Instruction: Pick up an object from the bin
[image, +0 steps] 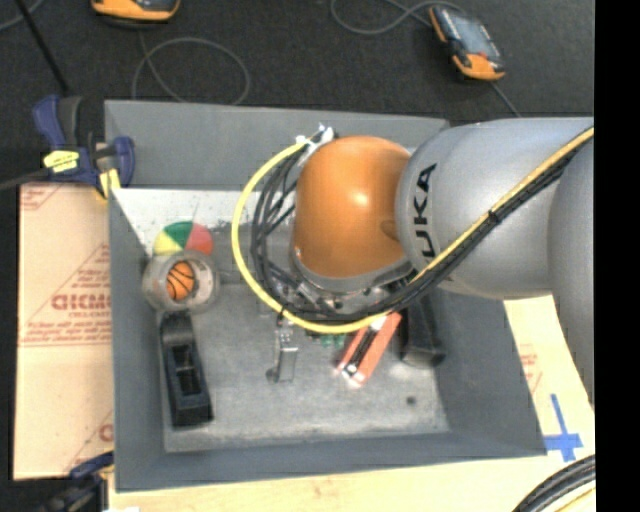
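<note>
My gripper reaches down below the orange cover to the bin floor near the middle, with bare floor under its tip. Just to its right lies a bundle of orange and red pens, and a small green thing peeks out beside them. A black tape dispenser lies to the gripper's left along the bin's left wall. Nothing shows in the gripper.
A clear round tub holding a small orange basketball sits at the left, with a red, yellow and green ball behind it. A black block stands right of the pens. The arm hides the bin's upper middle.
</note>
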